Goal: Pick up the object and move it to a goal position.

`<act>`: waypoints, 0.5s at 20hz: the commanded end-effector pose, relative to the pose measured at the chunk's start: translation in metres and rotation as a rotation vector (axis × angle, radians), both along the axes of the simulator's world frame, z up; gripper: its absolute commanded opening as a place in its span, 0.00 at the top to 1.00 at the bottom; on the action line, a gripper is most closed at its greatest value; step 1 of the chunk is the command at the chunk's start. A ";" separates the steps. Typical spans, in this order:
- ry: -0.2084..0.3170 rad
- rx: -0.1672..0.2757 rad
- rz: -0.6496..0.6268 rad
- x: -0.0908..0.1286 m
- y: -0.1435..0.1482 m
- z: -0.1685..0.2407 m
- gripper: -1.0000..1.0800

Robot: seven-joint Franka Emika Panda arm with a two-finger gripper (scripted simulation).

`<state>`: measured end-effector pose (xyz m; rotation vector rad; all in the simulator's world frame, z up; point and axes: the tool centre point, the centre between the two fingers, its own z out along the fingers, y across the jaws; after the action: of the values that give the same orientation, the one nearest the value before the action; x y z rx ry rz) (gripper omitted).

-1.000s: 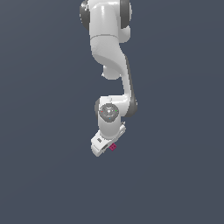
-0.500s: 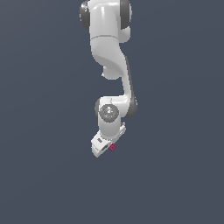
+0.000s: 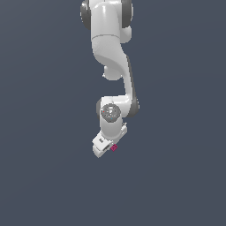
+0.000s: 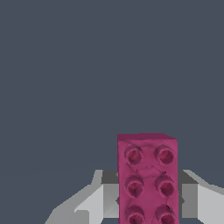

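Studded magenta brick (image 4: pixel 147 177) sits between the fingers (image 4: pixel 89 203) of the white gripper (image 3: pixel 106 148) — closed on its long sides, apparently carried. No counter edge discernible, only flat grey ground. Likely light, rigid, smooth-walled plastic — best grip across the flat sides. Count: one brick, six studs visible, one gripper.

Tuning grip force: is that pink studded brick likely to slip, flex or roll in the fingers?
The brick looks like a rigid moulded block with flat sides, so it probably won't flex or roll. Beside the gripper in the exterior view it is tiny, so likely very light. The fingers flank its long flat sides in the wrist view; the smooth faces might slide under a weak squeeze.
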<state>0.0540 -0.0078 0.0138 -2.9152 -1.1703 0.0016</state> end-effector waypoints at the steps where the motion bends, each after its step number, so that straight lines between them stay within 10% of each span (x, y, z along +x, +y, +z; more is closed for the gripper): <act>1: -0.001 0.000 0.000 -0.004 0.003 0.002 1.00; 10: -0.001 0.000 0.000 -0.033 0.026 0.019 1.00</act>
<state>0.0269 0.0127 0.0287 -2.9153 -1.1699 0.0019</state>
